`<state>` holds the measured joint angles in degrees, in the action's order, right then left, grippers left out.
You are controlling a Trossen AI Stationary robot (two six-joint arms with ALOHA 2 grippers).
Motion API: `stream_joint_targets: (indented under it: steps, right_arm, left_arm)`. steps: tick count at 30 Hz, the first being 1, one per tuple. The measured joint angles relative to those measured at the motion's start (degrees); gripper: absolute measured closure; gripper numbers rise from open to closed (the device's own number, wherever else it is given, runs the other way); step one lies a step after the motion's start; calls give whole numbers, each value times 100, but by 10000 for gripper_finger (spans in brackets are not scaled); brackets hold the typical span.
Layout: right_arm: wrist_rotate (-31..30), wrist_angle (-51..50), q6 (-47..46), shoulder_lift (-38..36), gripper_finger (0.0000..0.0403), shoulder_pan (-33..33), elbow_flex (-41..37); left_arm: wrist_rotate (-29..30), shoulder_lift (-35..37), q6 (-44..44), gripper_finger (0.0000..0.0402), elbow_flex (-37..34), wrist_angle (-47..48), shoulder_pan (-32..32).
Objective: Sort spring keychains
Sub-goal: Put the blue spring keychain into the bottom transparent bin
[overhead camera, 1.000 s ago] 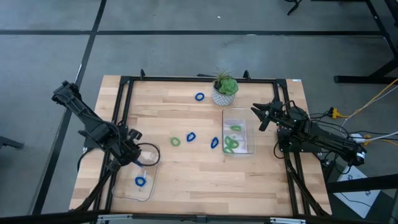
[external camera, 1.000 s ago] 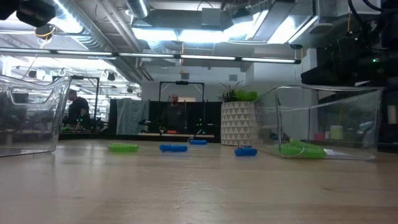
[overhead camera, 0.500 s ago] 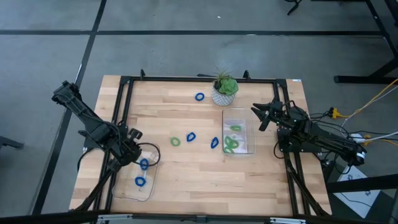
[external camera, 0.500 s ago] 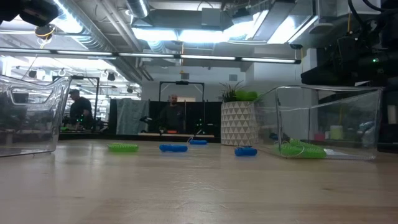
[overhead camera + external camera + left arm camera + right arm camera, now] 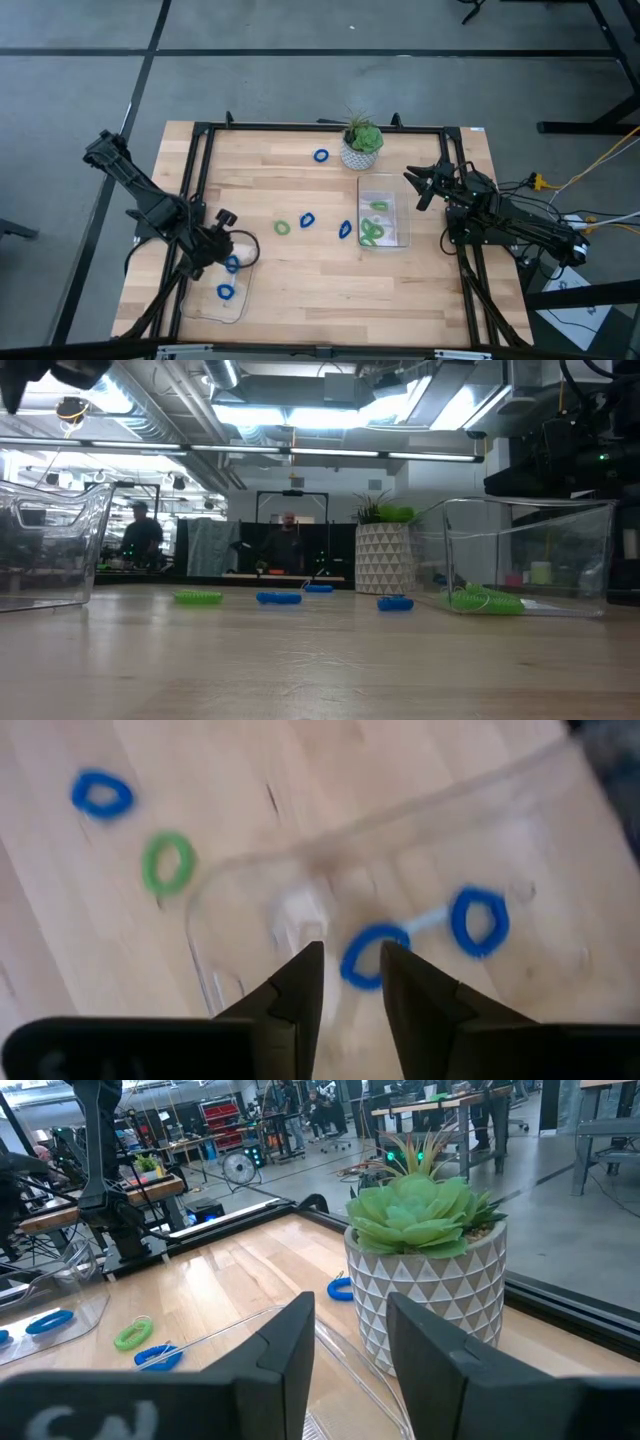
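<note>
My left gripper (image 5: 224,250) hangs open above the far end of the left clear tray (image 5: 205,305), fingers pointing steeply down. Two blue spring keychains lie on the tray floor. One (image 5: 372,955) lies right below the fingertips and the other (image 5: 480,920) nearer the table's front edge. On the table between the trays lie a green keychain (image 5: 282,228) and two blue ones (image 5: 307,220) (image 5: 345,229). Another blue one (image 5: 320,156) lies near the plant. The right clear tray (image 5: 405,215) holds several green keychains (image 5: 373,232). My right gripper (image 5: 413,190) waits open and level, to the right of that tray.
A green plant in a white patterned pot (image 5: 361,145) stands just beyond the right tray's far end. A black frame (image 5: 300,128) borders the wooden table. People show in the room behind the table in the low view.
A second blue keychain has come to lie in the left tray under my left gripper, where only one lay a second ago. My left gripper has tipped up a little over the tray's far end.
</note>
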<state>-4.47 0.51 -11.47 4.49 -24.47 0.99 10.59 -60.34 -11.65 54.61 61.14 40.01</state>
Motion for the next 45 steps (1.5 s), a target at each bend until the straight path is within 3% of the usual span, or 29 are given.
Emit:
stream_joint_targets:
  steps: [21,45]
  right_arm:
    - [0,-1,-2,-2,276,0,0]
    - [0,0,-2,-1,276,1,0]
  left_arm:
    - [37,0,796,313,0,-2679,-1334]
    - [26,-319,1005,313,0,-4736,-2588]
